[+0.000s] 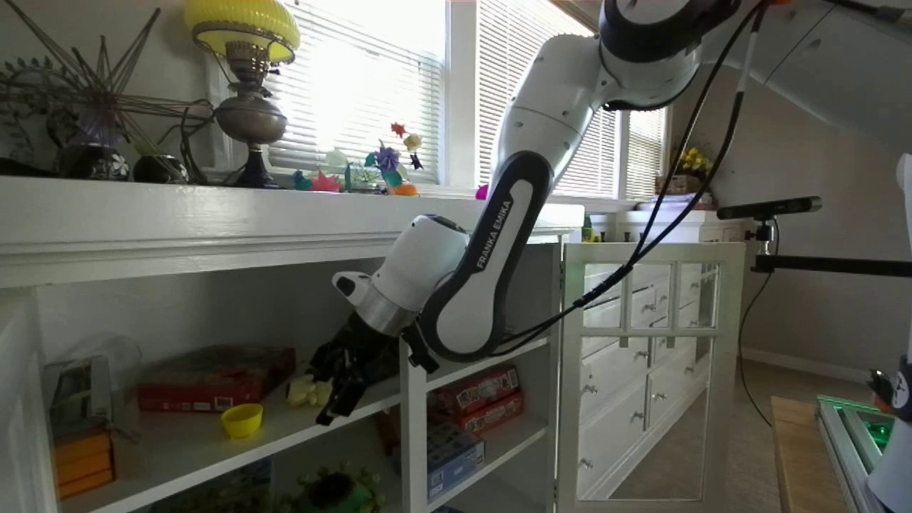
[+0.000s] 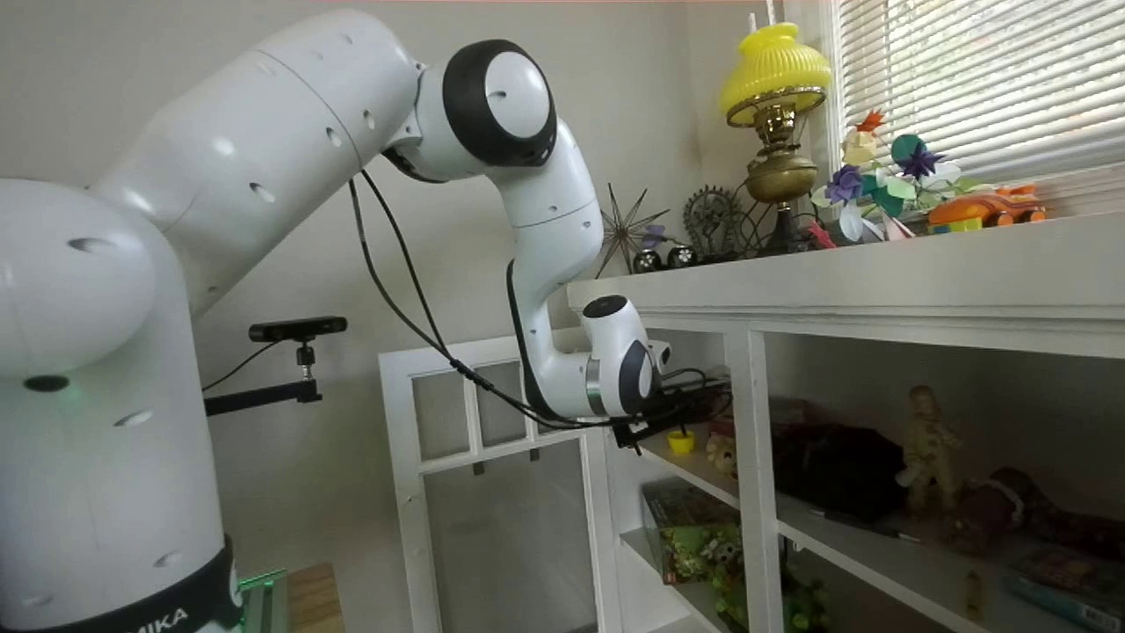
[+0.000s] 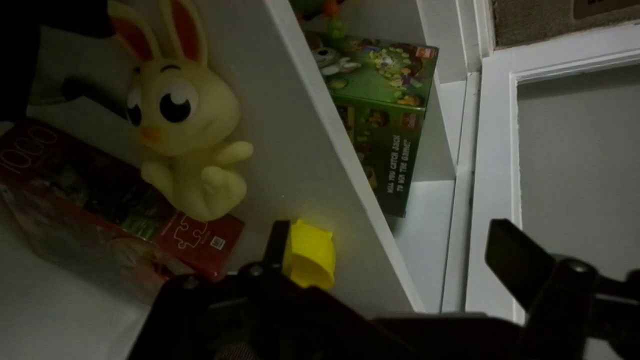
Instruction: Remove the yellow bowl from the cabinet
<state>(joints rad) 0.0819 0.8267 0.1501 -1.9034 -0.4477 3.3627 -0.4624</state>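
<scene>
The small yellow bowl [image 1: 242, 422] sits upright on the middle shelf of the white cabinet [image 1: 285, 214], near the shelf's front edge. It also shows in an exterior view [image 2: 681, 442], just beyond the gripper. In the wrist view the yellow bowl [image 3: 312, 250] lies beside the left finger, which hides part of its side. My gripper [image 3: 395, 245] is open, its fingers wide apart with nothing held between them. In an exterior view the gripper [image 1: 331, 392] reaches into the compartment, to the right of the bowl and apart from it. Whether a finger touches the bowl cannot be told in the wrist view.
A pale yellow rabbit toy [image 3: 195, 115] and a red puzzle box [image 3: 200, 240] lie near the bowl. Orange items [image 1: 83, 463] stand at the compartment's left. A vertical divider [image 1: 415, 434] is right of the gripper. A glazed door [image 1: 652, 331] stands open.
</scene>
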